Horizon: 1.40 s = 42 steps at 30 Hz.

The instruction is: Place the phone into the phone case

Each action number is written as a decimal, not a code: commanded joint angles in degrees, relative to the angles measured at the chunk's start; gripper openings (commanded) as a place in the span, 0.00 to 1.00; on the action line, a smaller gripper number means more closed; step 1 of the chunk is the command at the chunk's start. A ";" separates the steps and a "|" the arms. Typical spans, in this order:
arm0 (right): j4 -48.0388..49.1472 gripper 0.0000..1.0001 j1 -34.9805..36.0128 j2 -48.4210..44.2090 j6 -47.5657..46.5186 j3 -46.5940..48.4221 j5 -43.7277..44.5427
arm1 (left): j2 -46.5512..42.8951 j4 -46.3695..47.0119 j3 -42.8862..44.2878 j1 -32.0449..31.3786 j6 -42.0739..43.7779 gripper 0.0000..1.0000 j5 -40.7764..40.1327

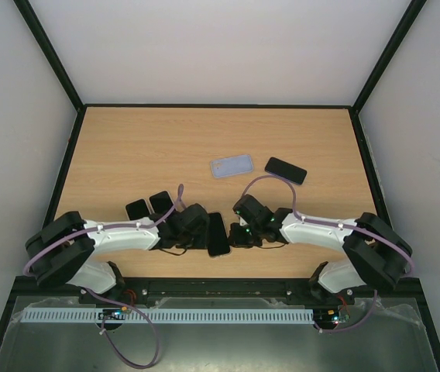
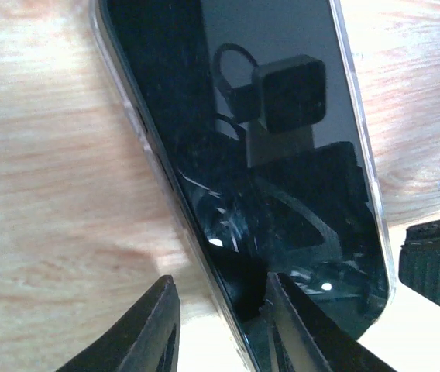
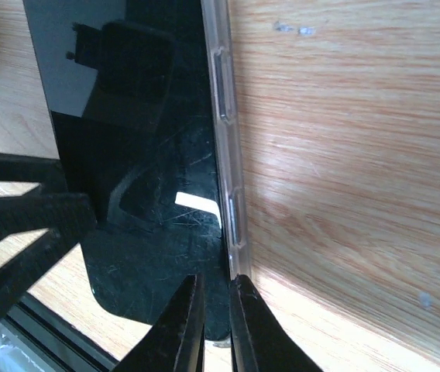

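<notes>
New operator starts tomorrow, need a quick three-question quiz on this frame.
1. True or false: the phone nearest the robot has no case on it.
2. What lies just left of the black phone farther up the table?
3. The right hand pinches: A) nothing; B) a cable; C) a loose phone.
Key: 1 false; 2 an empty translucent case; 3 A.

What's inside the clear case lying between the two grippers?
A black phone, screen up; the rim of the clear case shows along both long edges. The phone covers its back.
</notes>
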 commanded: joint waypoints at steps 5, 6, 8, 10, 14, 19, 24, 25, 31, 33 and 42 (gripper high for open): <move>5.53 0.11 -0.11 0.71 -0.67 -2.73 -3.62 | -0.53 -8.27 2.07 -3.83 -4.43 0.25 0.07; 6.13 0.11 -0.06 0.89 -0.70 -3.03 -4.18 | -0.39 -8.65 2.17 -4.06 -4.94 0.23 -0.11; 7.20 0.11 -0.06 1.11 -0.94 -3.31 -5.20 | -0.16 -9.05 2.37 -4.53 -5.92 0.20 -0.14; 7.56 0.11 -0.02 1.00 -1.28 -3.40 -5.68 | 0.17 -9.46 2.63 -4.92 -6.73 0.17 -0.14; 8.57 0.11 0.00 0.52 -1.75 -3.92 -6.66 | 1.34 -10.28 3.29 -5.65 -7.95 0.15 -0.06; 10.57 0.11 0.36 0.50 -1.63 -4.85 -8.17 | 3.75 -11.13 4.38 -6.95 -9.70 0.14 0.24; 11.20 0.11 0.98 1.11 -2.02 -4.94 -8.46 | 7.30 -11.68 5.55 -8.23 -11.02 0.14 0.56; 11.19 0.11 1.09 1.01 -2.02 -5.04 -8.37 | 7.75 -11.80 5.68 -8.45 -11.24 0.14 0.54; 7.92 0.11 1.06 -1.26 -2.77 -4.18 -3.76 | 11.61 -12.38 6.33 -9.69 -11.84 0.14 1.20; 5.34 0.11 1.04 -2.69 -3.07 -3.39 -0.53 | 12.63 -13.51 6.70 -10.01 -11.94 0.14 0.67; -5.76 0.18 0.66 -9.03 -4.26 -3.97 7.51 | 10.77 -18.95 9.85 -10.11 -11.51 0.20 -3.31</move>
